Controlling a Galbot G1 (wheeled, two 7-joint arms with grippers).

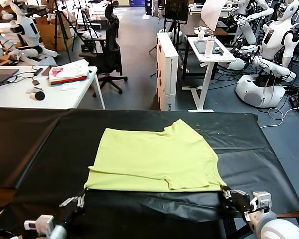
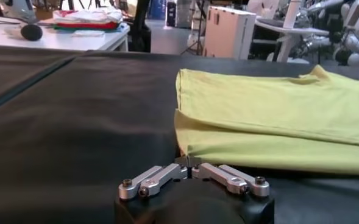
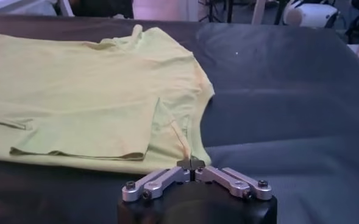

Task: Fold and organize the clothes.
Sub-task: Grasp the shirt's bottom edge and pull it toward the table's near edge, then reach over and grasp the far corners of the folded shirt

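Both grippers are seen at the near hem of the T-shirt [image 1: 157, 159]: the left gripper [image 1: 80, 196] pinched shut on the near-left corner, the right gripper [image 1: 227, 193] closed on the near-right corner. Folded and flat, the shirt is laid mid-table on the black table [image 1: 35, 144].
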